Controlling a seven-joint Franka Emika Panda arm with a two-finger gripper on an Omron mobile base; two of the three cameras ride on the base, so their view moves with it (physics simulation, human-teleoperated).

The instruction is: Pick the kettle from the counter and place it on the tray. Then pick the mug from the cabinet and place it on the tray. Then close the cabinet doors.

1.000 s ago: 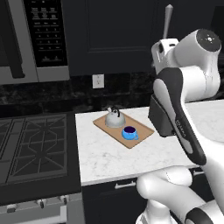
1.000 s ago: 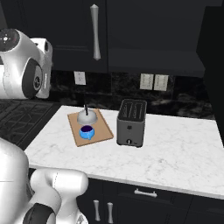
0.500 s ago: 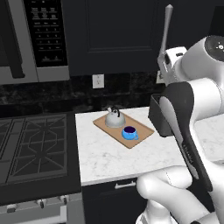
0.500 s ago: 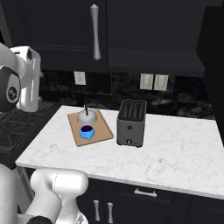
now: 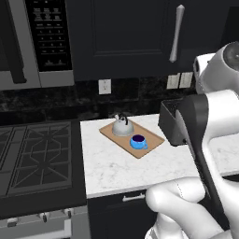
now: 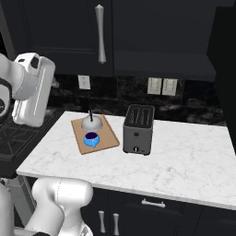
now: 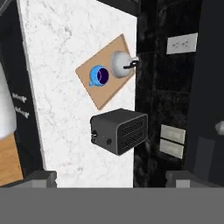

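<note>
Looking up, the cabinet doors (image 6: 64, 32) hang dark above the counter (image 6: 175, 159); stiff panels, I'd guess they swing easily if pushed near the pale bar handle (image 6: 100, 33). On the tray (image 5: 132, 136) sit the kettle (image 5: 122, 127) and, just beside it, the mug (image 5: 138, 141). The gripper (image 7: 109, 181) is spread wide, holding nothing.

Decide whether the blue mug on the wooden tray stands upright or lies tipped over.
Upright. The mug shows its round dark opening facing up, beside the kettle on the tray.
</note>
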